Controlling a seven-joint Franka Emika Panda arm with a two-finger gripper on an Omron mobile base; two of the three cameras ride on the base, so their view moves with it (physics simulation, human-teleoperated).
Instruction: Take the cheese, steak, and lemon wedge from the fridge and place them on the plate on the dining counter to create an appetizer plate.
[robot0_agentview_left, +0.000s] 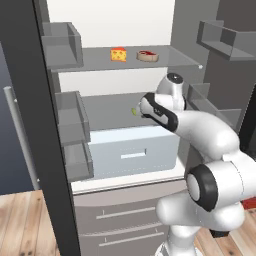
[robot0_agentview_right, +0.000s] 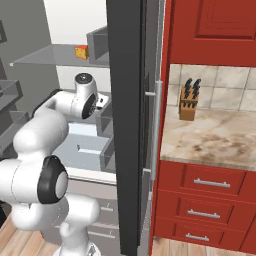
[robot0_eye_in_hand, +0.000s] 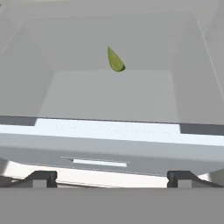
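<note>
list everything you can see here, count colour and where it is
fridge: one, dark grey doors swung open, white inside
cheese: one, orange-yellow wedge, upper fridge shelf, left of the steak
steak: one, red top with tan rim, upper fridge shelf
lemon wedge: one, yellow-green, lower fridge shelf toward the back, above the drawer
drawer: one, pale, under the lower shelf
door bins: several, grey, on the inner doors
knife block: one, brown with dark handles, on the marbled counter right of the fridge
red cabinets: above and below that counter, silver handles
wood floor: brown planks, below
hand: one, dark tips, open, facing the lemon wedge across the drawer, holding nothing
</note>
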